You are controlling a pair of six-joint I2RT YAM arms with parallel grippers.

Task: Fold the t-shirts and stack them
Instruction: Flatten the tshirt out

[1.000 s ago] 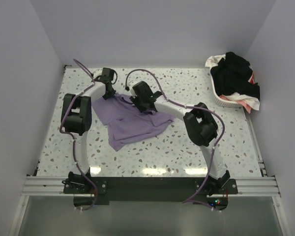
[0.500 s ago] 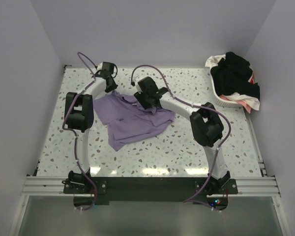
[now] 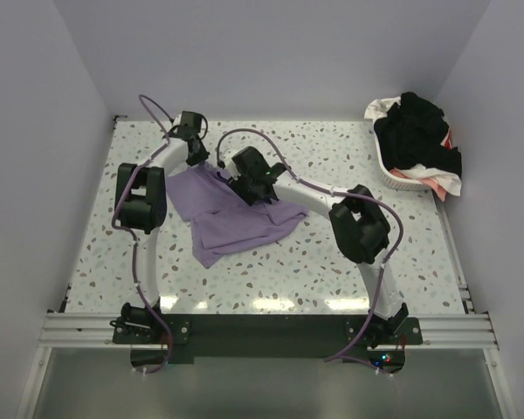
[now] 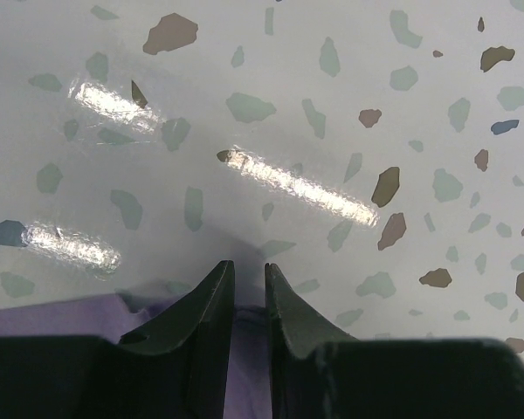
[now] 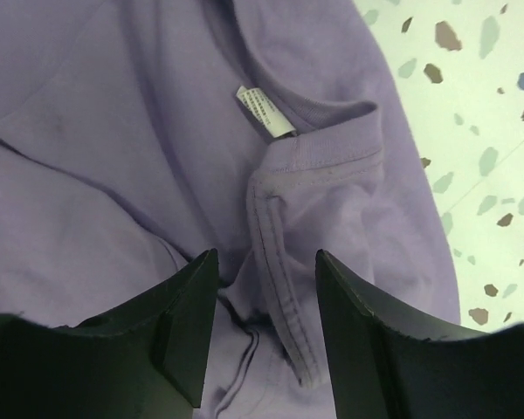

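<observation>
The lilac-purple t-shirt [image 3: 236,218] lies crumpled on the speckled table, left of centre. My left gripper [image 3: 199,161] is at its far left corner, and the left wrist view shows its jaws [image 4: 249,271] shut on a fold of the lilac cloth [image 4: 244,349]. My right gripper [image 3: 241,182] is over the shirt's far edge. In the right wrist view it [image 5: 266,262] is open, its jaws straddling the ribbed collar [image 5: 275,227] just below the white neck label [image 5: 264,112]. Black [image 3: 419,131], white [image 3: 380,107] and pink-red [image 3: 434,182] t-shirts are piled in the basket.
A white plastic basket [image 3: 393,177] stands at the table's far right corner against the wall. Lilac walls close in the table on the left, back and right. Purple cables loop above both arms.
My right arm shifted slightly to the right and has come back left over the collar. The shirt's right edge spread out, then drew back in. My left gripper stayed at the far left corner.
</observation>
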